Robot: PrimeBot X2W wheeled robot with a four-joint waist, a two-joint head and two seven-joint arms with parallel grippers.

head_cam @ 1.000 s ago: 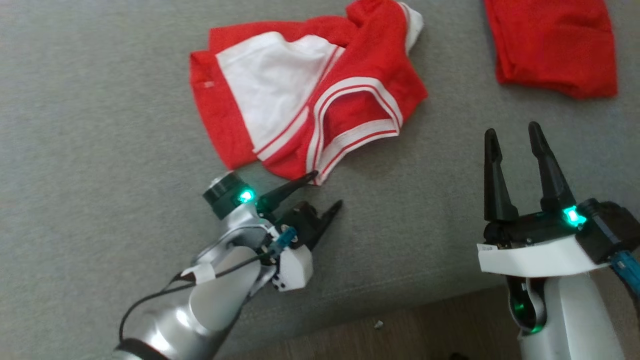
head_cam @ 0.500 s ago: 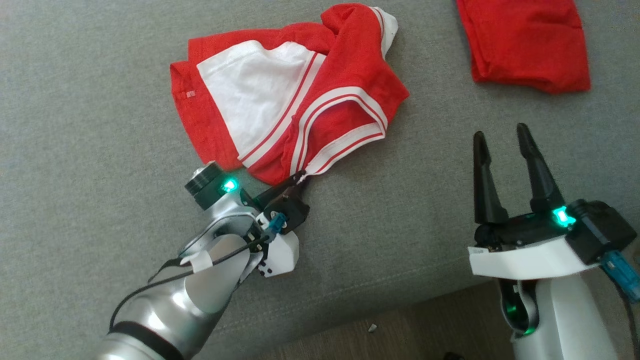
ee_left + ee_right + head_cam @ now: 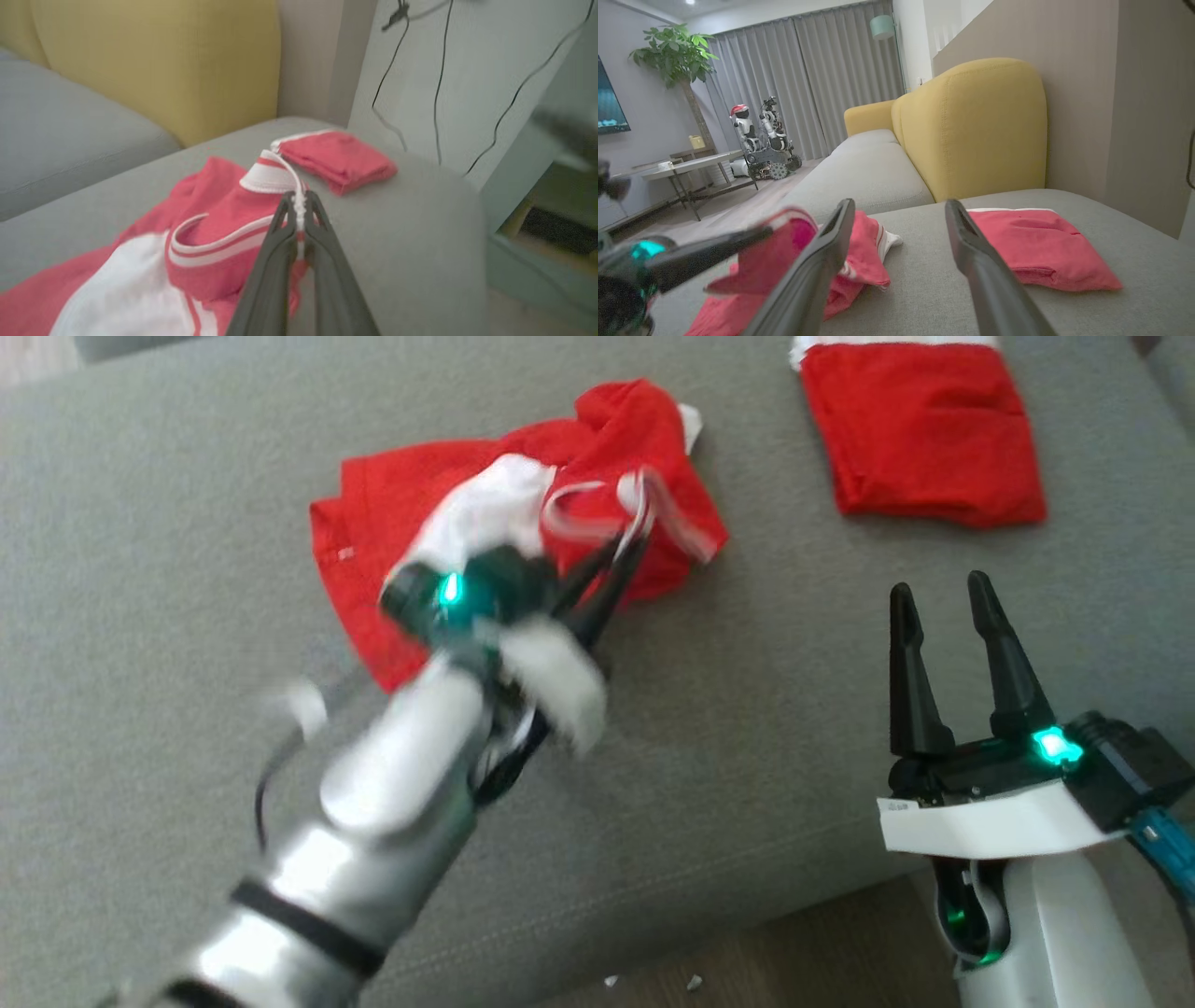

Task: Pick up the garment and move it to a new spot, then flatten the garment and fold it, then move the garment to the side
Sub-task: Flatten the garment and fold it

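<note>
Grey woven upholstery covers the sofa seat, a broad, flat cushion with a stitched seam along its near edge and a rounded yellow backrest rising behind it. Toward the middle of the far edge lies the garment, a crumpled red jersey piece with a white panel and a white ribbed band edged in thin red stripes. The cloth looks soft and limp, bunching into loose folds rather than keeping any shape.

The left gripper has its two long dark fingers pressed together on that striped band, pinching a thin edge of it. A hem makes a sensible hold, since it is the firmest part of a floppy garment and lets the rest hang free when raised. The head view is smeared here, so how much cloth is clear of the cushion cannot be told.

Near the far right corner sits a second red garment, folded into a neat, flat block. The right gripper hovers over the near right edge with its fingers spread apart and nothing between them, probably kept ready for flattening.
</note>
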